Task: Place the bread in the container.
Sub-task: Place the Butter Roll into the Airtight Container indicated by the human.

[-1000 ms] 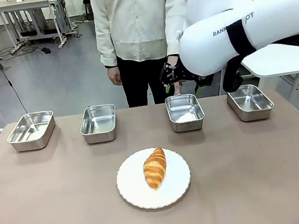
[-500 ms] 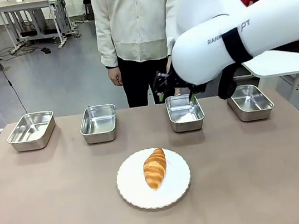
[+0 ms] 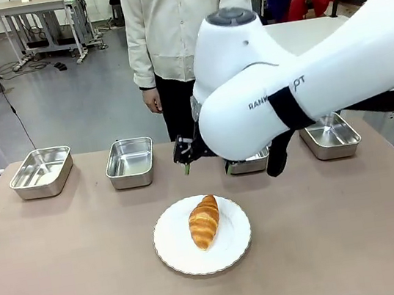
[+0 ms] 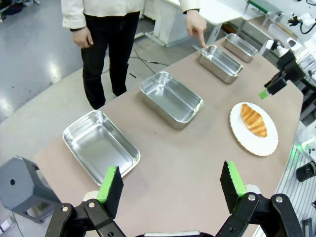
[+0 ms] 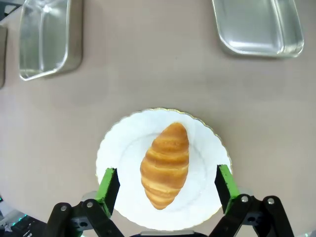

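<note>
Down on the surface (image 3: 67, 271): the bread (image 3: 204, 221), lying on a white plate (image 3: 173, 249) near the middle of the near edge, long axis running roughly toward the far edge. Golden, ridged, nothing touching it but the plate. Along the far edge, a row of four steel pans (image 3: 130, 162). Third from the left end, the container (image 4: 220, 63), picked out by the person (image 3: 178, 24) standing at the far edge: pointing hand (image 4: 195, 23) lowered, forefinger at the pan's far rim, touching or just above it, cannot tell. In the front view, mostly hidden behind the big white right arm (image 3: 271, 99), just a strip of near wall showing.

Now the right gripper (image 5: 165, 183): hanging in the air above the plate, apart from the bread, looking straight down on it. Fingers (image 5: 107, 185) spread wide, green pads flanking the bread's tapered end in the wrist view, gripping nothing. From the front, showing against the stretch of surface between the plate and the pan row.

And the left gripper (image 4: 170, 187): up high over the left end of the surface, fingers (image 4: 111, 187) likewise wide apart, nothing between them. Below and just beyond them, the leftmost pan (image 4: 101, 145) near the far left corner, shiny inside. Farther along in that same view, the plate and bread toward the near edge, right gripper poised above.
</note>
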Action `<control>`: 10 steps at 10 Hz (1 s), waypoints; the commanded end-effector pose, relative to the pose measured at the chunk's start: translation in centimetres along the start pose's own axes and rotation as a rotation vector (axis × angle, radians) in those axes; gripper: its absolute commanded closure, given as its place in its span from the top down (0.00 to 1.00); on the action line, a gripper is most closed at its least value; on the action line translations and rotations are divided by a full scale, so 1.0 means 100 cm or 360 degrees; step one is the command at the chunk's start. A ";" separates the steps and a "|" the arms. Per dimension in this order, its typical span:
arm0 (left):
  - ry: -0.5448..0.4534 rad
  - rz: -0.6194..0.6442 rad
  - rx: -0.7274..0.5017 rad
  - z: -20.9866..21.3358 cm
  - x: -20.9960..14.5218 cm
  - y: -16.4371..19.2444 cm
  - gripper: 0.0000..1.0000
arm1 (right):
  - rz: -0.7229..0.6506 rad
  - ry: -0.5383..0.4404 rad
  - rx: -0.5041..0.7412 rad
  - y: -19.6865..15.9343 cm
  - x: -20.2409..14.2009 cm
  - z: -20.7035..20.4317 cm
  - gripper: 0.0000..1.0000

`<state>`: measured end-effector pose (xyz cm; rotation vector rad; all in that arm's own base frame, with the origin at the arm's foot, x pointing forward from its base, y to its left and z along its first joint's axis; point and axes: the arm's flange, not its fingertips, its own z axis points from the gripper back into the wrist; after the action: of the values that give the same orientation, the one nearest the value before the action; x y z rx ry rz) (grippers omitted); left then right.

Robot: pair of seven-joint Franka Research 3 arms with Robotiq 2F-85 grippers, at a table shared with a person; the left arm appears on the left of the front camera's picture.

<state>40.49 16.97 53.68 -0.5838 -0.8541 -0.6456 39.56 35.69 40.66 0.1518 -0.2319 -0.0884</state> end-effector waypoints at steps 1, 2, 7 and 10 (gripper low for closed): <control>-0.0014 -0.0023 -0.0009 0.002 0.000 -0.001 1.00 | -0.0058 0.0012 -0.0016 0.008 -0.011 -0.018 1.00; -0.0014 -0.0023 -0.0009 0.002 0.000 -0.001 1.00 | -0.0031 0.0046 -0.0019 0.009 -0.016 -0.026 1.00; -0.0014 -0.0023 -0.0009 0.002 0.000 -0.001 1.00 | -0.0052 0.0211 -0.0033 0.012 -0.024 -0.062 1.00; -0.0014 -0.0023 -0.0009 0.002 0.000 -0.001 1.00 | -0.0049 0.0243 -0.0046 0.019 -0.026 -0.073 1.00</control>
<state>40.49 16.97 53.68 -0.5838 -0.8542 -0.6457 38.67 37.76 33.26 0.1173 -0.0836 -0.0767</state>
